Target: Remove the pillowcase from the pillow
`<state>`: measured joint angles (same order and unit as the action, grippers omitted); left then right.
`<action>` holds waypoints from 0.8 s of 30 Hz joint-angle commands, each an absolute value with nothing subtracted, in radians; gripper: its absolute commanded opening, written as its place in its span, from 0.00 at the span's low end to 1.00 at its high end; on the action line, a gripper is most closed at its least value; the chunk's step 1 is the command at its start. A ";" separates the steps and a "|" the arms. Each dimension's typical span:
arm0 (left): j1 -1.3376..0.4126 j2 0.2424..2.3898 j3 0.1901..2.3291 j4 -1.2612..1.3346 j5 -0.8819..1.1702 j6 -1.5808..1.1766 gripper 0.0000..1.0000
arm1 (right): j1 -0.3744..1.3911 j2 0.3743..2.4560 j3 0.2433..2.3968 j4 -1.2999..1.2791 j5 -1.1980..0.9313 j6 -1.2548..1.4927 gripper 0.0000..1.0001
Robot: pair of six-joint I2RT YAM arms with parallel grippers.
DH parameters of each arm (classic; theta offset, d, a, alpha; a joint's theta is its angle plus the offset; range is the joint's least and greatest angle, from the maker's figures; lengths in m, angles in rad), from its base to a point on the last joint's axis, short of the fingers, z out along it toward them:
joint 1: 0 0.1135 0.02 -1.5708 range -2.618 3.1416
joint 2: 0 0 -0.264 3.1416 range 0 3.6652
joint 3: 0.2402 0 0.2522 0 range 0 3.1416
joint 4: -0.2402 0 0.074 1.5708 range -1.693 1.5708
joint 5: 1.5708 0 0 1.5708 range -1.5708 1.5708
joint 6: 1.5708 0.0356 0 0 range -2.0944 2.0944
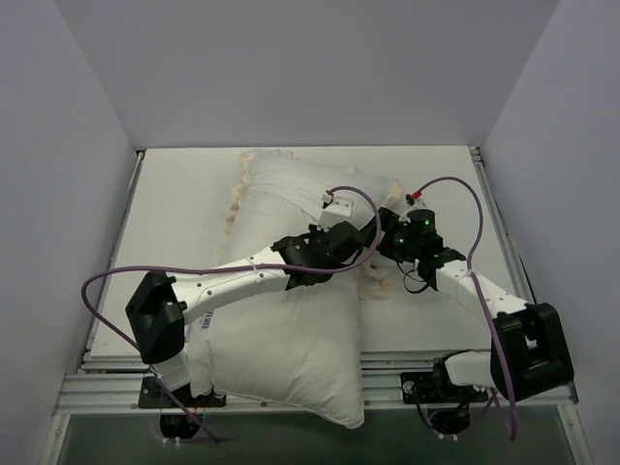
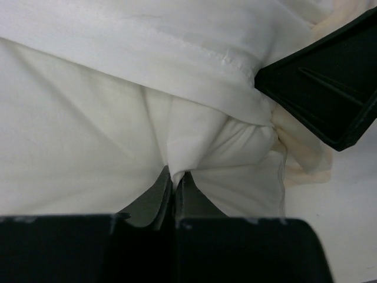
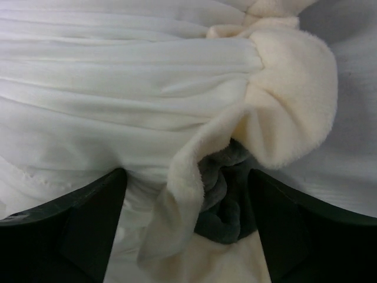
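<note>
The white pillow point(image 1: 281, 349) lies from the near table edge toward the middle. Its far end is inside the pillowcase point(image 1: 291, 189), pale face up, with the cream frill along the left side. My left gripper point(image 1: 341, 242) is shut on a pinch of white pillow fabric point(image 2: 194, 135) just below the pillowcase's hem point(image 2: 224, 59). My right gripper point(image 1: 392, 240) is open. Its fingers point(image 3: 70, 230) stand wide on either side of the bunched cream frill point(image 3: 288, 88) and a fold of dark grey fuzzy fabric point(image 3: 227, 194). One right finger point(image 2: 330, 88) shows in the left wrist view.
The white table point(image 1: 174, 203) is walled by pale panels on the left, back and right. The pillow's near corner hangs over the metal rail at the front edge point(image 1: 97, 392). Purple cables point(image 1: 465, 203) loop above both arms.
</note>
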<state>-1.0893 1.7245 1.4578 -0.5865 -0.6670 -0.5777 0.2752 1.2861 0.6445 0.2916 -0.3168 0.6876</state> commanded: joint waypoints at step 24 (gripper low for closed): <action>-1.111 1.203 1.296 -0.982 -0.357 -0.624 0.02 | -0.072 1.453 1.199 0.226 0.144 0.583 0.00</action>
<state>-1.0805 1.3373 1.3212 -0.6262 -0.4320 -0.6353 0.0460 1.4551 1.0782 0.1040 -0.3103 0.6426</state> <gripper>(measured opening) 0.051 0.019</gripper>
